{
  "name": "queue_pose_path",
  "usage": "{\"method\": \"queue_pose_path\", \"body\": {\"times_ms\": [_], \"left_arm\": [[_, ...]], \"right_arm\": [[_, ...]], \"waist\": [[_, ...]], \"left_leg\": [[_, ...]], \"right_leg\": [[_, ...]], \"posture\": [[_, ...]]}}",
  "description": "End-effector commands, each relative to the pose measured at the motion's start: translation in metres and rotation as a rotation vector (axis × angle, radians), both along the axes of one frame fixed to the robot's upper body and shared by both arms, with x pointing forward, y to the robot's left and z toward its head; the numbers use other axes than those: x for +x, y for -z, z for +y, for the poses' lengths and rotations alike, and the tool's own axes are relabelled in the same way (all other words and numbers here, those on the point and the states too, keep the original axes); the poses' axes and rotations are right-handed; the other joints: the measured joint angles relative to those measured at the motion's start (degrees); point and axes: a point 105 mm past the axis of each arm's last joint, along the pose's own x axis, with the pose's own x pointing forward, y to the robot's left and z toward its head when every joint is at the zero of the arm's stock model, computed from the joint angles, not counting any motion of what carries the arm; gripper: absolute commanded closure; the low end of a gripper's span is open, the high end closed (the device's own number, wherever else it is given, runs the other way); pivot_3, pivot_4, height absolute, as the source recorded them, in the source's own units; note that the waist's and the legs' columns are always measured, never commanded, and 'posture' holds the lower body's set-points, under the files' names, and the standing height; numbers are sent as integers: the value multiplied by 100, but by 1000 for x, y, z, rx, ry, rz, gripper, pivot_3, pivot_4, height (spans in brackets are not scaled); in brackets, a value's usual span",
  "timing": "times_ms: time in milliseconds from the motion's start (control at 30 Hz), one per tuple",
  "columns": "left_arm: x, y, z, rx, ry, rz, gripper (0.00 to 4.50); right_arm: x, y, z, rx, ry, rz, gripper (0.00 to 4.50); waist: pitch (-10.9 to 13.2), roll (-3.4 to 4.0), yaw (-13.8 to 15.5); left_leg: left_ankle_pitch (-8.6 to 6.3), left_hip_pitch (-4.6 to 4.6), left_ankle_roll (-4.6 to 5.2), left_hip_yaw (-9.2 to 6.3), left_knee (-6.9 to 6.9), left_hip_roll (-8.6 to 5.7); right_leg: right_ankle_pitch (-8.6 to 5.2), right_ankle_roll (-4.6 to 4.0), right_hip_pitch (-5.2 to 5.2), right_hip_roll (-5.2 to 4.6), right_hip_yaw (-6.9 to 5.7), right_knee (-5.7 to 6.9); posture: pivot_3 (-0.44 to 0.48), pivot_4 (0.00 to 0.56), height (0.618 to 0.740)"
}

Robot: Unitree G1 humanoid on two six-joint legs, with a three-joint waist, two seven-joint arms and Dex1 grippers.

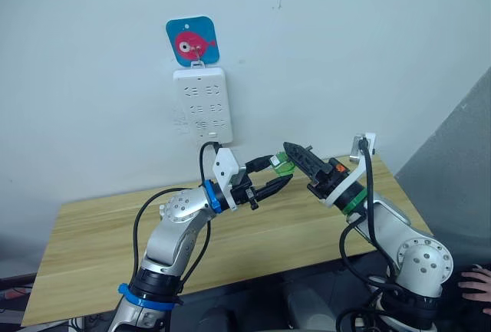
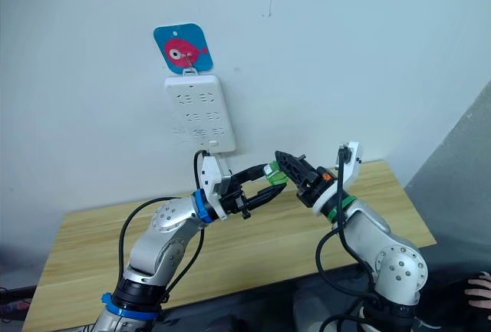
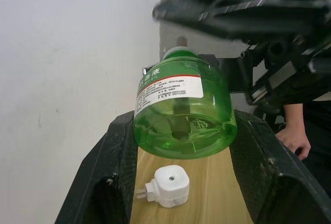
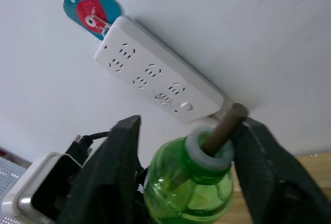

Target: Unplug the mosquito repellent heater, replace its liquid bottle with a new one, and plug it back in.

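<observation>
Green bottle, heater on table

A white power strip is hung on the wall, directly below a blue fish hook plate. A wooden table is set below the strip.

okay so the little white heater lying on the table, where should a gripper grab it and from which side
Grip the mosquito repellent heater across its rounded white body, coming down from above. It lies flat on the wooden table, vent hole facing up, with its prongs sticking out one side, so close the fingers on the two smooth sides clear of the prongs.
</observation>
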Motion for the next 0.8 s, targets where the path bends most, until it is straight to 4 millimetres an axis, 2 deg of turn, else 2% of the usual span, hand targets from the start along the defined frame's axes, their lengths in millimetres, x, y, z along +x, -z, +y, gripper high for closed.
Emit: {"method": "queue_pose_path", "body": {"times_ms": [33,67,200,267,367,433,467,567,633,733,800], "left_arm": [[-4,-16,-5,-19,19,-69,2295],[-6,-17,-7,-19,33,-78,2295],[-7,-17,-4,-14,34,-95,2295],[-8,-15,-2,13,43,-106,1575],[-10,-5,4,69,42,-99,733],[-7,8,16,142,20,-59,124],[-8,15,22,192,24,-44,0],[-10,34,38,335,35,-25,0],[-5,38,44,368,5,2,0],[-6,41,44,402,9,18,0],[-13,45,42,415,23,60,0]], "right_arm": [[-8,-14,9,35,-58,-52,3269],[-8,-14,10,30,-64,-50,3625],[-10,-11,10,18,-77,-41,3667],[-11,-10,10,17,-77,-40,3667],[-8,-10,5,10,-52,-40,3667],[-4,-8,-3,-26,-12,-50,3667],[-1,-7,-7,-63,15,-60,3667],[13,-1,-23,-198,128,-100,3667],[27,9,-33,-369,209,-149,3667],[46,26,-44,-552,317,-214,3667],[63,50,-48,-682,375,-251,3667]], "waist": [[0,0,1],[-1,0,1],[-3,0,1],[-4,-1,2],[-8,-1,-3],[-8,-1,5],[-8,-1,5],[-8,0,8],[-7,-1,16],[-6,-3,22],[1,-13,26]], "left_leg": [[0,0,0,-1,0,0],[0,1,0,-2,0,1],[0,2,0,-3,0,3],[0,2,0,-1,0,3],[0,3,0,1,0,3],[0,2,0,-3,0,3],[0,2,0,-2,0,3],[0,6,0,5,0,2],[0,13,0,9,0,1],[0,22,0,19,1,-1],[0,20,1,18,-1,0]], "right_leg": [[0,0,0,0,1,0],[0,0,0,0,1,2],[0,0,0,2,1,4],[0,0,0,2,1,4],[0,0,0,2,1,4],[0,0,0,2,1,3],[0,0,-1,2,1,2],[-1,1,-2,2,-2,2],[-1,1,-3,3,-5,2],[-1,1,-3,2,-2,-2],[-1,1,-7,1,-2,-2]], "posture": [[-222,85,740],[-222,85,740],[-219,84,740],[-219,84,740],[-219,84,740],[-214,89,740],[-211,93,740],[-197,103,740],[-192,107,740],[-187,112,740],[-177,125,740]]}}
